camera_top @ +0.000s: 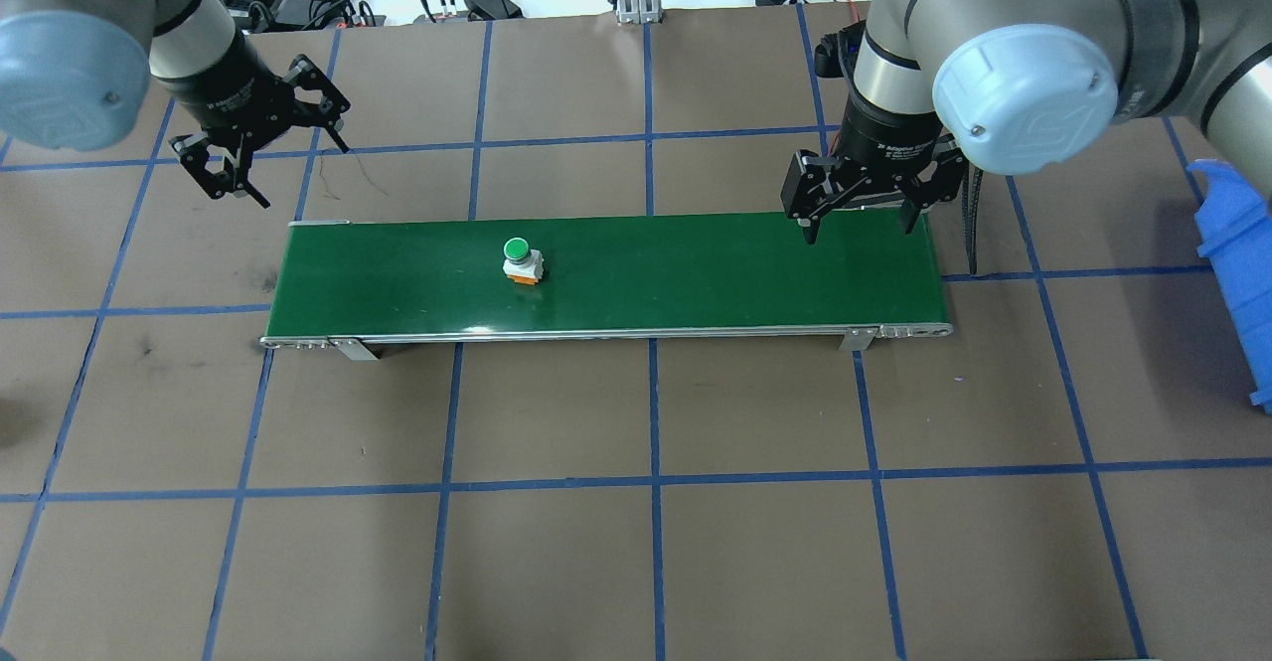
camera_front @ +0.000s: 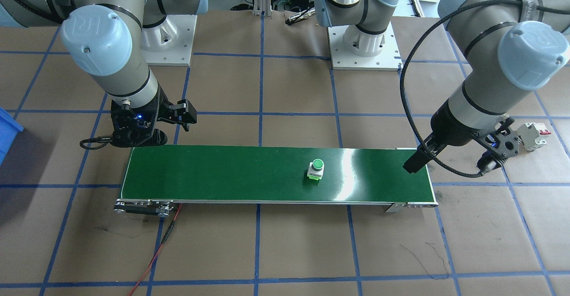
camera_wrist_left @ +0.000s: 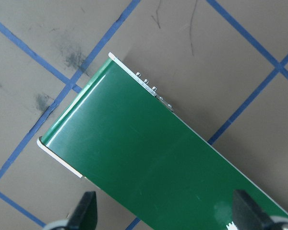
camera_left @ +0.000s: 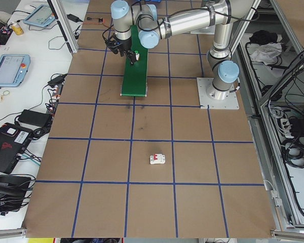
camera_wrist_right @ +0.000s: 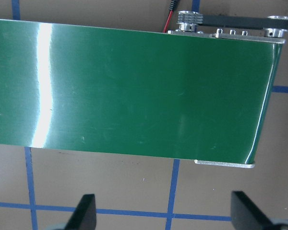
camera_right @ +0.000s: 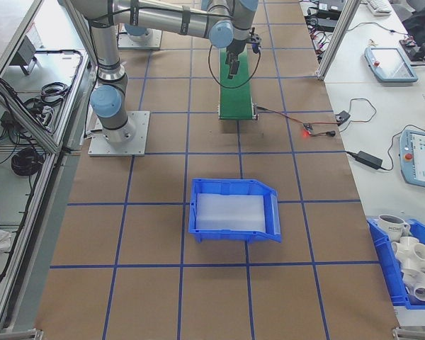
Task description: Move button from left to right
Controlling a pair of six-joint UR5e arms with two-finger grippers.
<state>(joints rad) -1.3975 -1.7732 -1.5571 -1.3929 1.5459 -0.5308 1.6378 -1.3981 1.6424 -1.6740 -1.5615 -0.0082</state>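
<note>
Button point(camera_top: 517, 259) stands upright on your green belt point(camera_top: 696, 273), left of its middle, nearer your left tool point(camera_top: 260, 132) than your right tool point(camera_top: 860, 209), both wide open and empty.

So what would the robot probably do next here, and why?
Probably the right tool waits, open, over its end of the green belt. The button stands upright on the belt nearer the left tool, which hangs open and empty off that end. Neither touches it, so if the belt carries it across, the right tool is placed to meet it.
</note>
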